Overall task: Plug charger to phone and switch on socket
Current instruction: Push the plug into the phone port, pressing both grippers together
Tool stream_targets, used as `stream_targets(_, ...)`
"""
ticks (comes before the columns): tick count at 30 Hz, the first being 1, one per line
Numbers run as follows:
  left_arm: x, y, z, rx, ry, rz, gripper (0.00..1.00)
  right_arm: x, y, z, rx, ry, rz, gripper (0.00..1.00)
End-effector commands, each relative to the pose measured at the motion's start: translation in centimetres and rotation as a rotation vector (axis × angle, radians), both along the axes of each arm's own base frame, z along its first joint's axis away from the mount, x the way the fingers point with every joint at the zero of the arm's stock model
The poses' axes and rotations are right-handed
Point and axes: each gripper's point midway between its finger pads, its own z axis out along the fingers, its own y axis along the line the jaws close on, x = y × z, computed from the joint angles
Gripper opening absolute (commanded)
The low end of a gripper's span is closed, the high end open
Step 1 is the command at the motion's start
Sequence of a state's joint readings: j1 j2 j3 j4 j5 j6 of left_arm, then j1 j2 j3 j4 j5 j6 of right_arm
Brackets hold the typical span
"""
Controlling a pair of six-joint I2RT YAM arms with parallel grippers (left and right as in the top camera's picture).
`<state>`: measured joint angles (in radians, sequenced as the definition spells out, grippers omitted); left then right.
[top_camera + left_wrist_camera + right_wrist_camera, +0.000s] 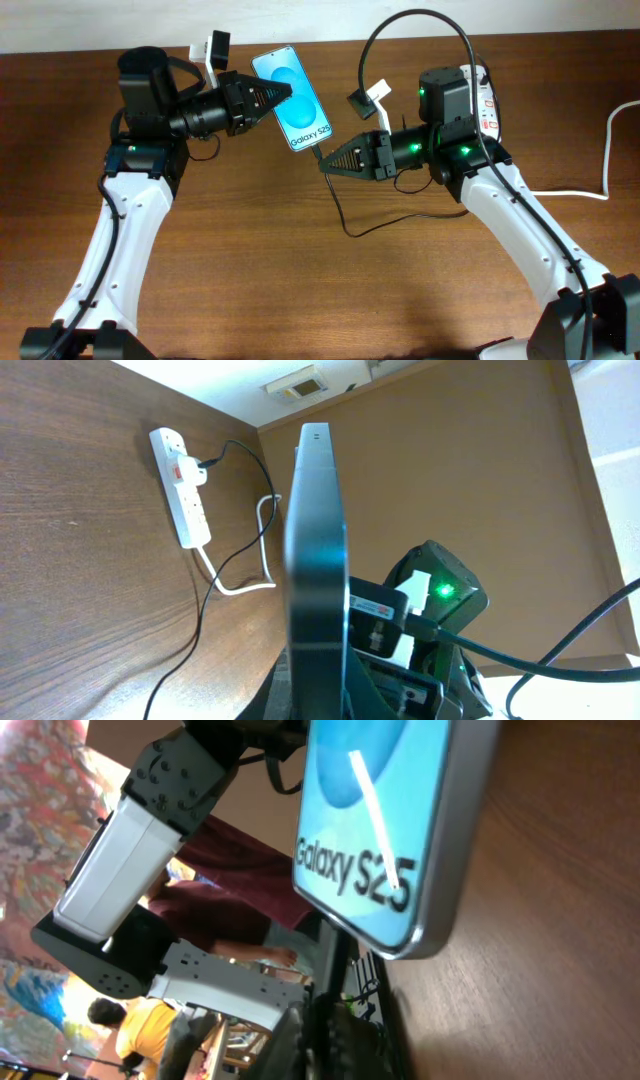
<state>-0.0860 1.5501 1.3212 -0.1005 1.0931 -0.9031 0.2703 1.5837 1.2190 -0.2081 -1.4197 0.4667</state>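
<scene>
- Left pincer (268, 98) is pressed together on the phone (296, 100), gripping it by one long side. From the left wrist we see the handset edge-on, rising out of the fingers.
- Right pincer (326, 165) is closed on the small plug end of the charger (345, 231). Its tip is just beside the phone's short edge, the one that reads "Galaxy S25". We cannot tell whether the plug is seated in the port.
- The phone lies slanted between the two pincers, cyan screen facing the overhead camera, toward the far side of the counter (250, 270).
- The left arm (120, 230) and the right arm (520, 220) rise from the near corners, bend at the elbow and point their forearms inward at each other. The right one sits a little nearer to us.
- The charger's thin black cable drops from the right-hand grip, loops across the wood and passes under the right arm.
- The socket (489, 105) lies at the far right, partly hidden by that arm. The left wrist view shows a white plug with a black cable (206, 463) pushed into it.
- A thick white cord (607, 160) runs from the socket's side toward the counter's right edge.
- We see open wood between and in front of the arms, while the far edge lies close behind the phone.
</scene>
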Motion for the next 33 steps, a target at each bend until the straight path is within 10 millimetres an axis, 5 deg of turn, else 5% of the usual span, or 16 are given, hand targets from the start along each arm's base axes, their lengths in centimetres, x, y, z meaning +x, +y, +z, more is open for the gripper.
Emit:
stream_targets(1,-4.6,-3.2,0.5,-0.048,-0.01,-0.246,0.0,1.3,0.3,0.9,-0.01,-0.088,-0.048,0.18)
stream_targets(10,-4.6,-3.2,0.5,-0.048,-0.01,-0.246,0.0,0.6,0.2,1.3,0.014,-0.082,-0.008,0.46)
stream_targets(31,-3.4,-2.6,1.4,-0.04,-0.094,-0.203,0.0,0.6,-1.1,1.8,0.045,-0.086,0.009,0.56)
stream_targets(33,-3.0,-2.0,1.5,-0.039,-0.101,-0.185,0.0,0.6,-1.1,1.8,0.047,-0.096,0.01,0.69)
